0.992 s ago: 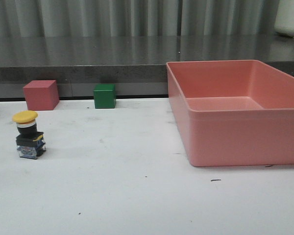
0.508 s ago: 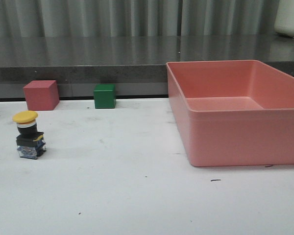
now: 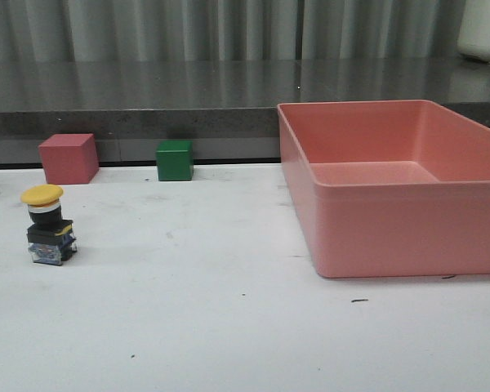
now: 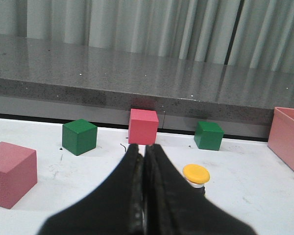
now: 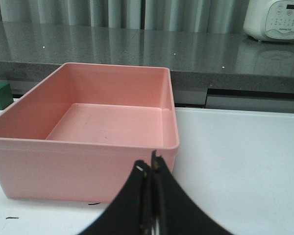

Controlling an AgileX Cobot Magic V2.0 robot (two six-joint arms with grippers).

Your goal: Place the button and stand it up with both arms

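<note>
Both claws, left and right, pinched closed, empty.

On the right of your front view, a large pink bin sits open-topped on the white surface. Along the far edge you have a pink cube and, to its right, a green cube, well apart. Your left wrist view adds another green cube and a bigger pink block. A white appliance stands on the grey counter.
</note>
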